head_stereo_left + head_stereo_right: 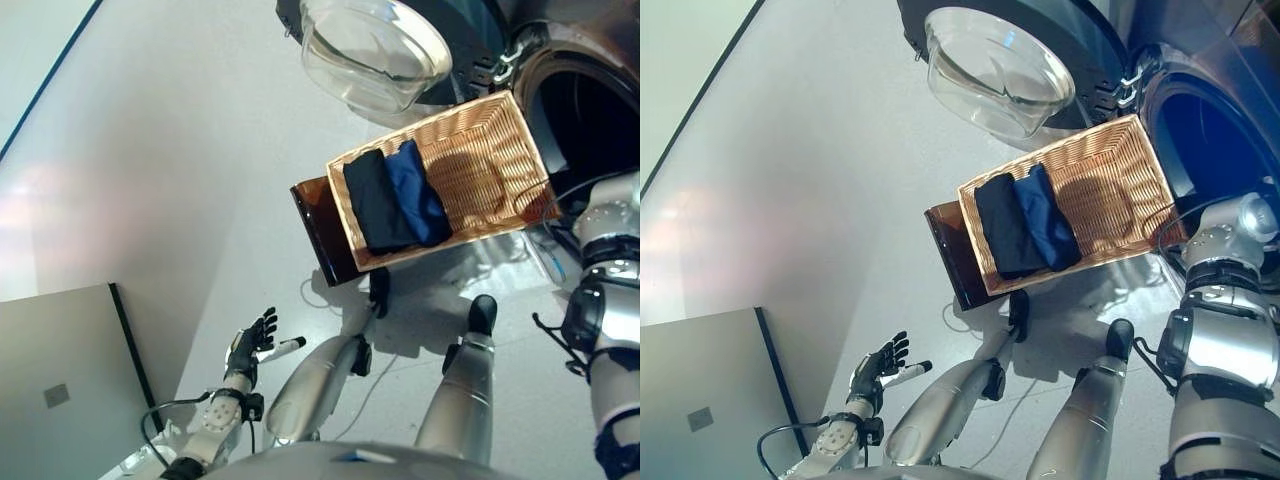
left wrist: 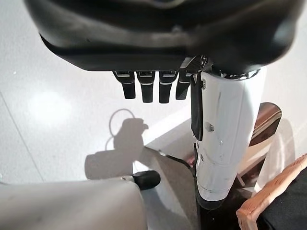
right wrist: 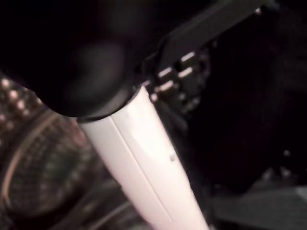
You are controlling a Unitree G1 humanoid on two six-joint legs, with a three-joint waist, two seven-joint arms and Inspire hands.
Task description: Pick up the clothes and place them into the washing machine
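Observation:
A black folded garment (image 1: pixel 378 200) and a blue one (image 1: pixel 418 190) lie side by side in the near-left end of a wicker basket (image 1: pixel 490 125). The basket's right half is bare. My left hand (image 1: pixel 250 345) hangs low over the floor, well short of the basket, open and holding nothing; its straight fingers (image 2: pixel 146 88) show in the left wrist view. My right arm reaches up at the right into the washing machine's drum opening (image 1: pixel 590 110). My right hand (image 3: pixel 86 62) is inside the dark drum, thumb straight, fingers extended, nothing seen in it.
The basket rests on a dark brown stool (image 1: pixel 318 225) in front of the machine. The round door with its glass bowl (image 1: pixel 375 50) stands swung open beyond the basket. A grey panel (image 1: pixel 60 380) lies at the lower left.

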